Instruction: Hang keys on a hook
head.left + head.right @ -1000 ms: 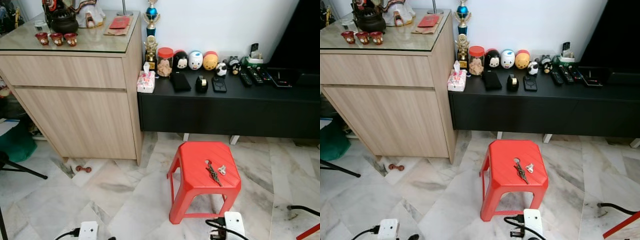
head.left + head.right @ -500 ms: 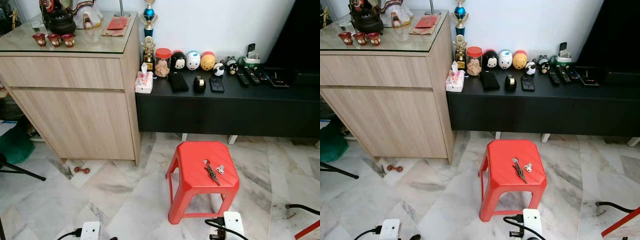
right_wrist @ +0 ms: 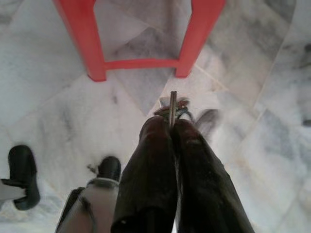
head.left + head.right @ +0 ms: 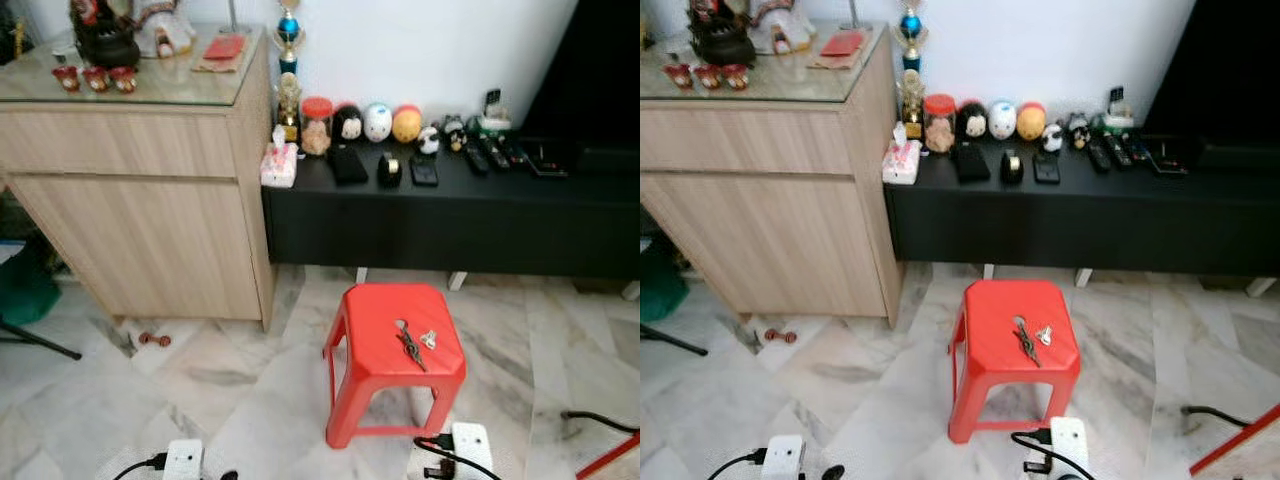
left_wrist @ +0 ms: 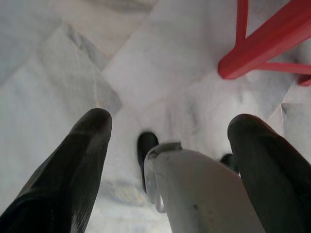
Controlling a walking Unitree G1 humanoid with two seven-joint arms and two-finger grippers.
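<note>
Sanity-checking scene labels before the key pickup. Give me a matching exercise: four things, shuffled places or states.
1. bunch of metal keys
2. pink tissue box
3. flat red packet
4. right gripper

A. glass top of the wooden cabinet
B. shut on a thin metal piece
C. seat of the red plastic stool
D. left end of the black low console

Pairs: 1-C, 2-D, 3-A, 4-B

stool [image 4: 385,335]: glossy red plastic | floor [image 4: 250,390]: polished marble | cabinet [image 4: 140,230]: matt wood
</note>
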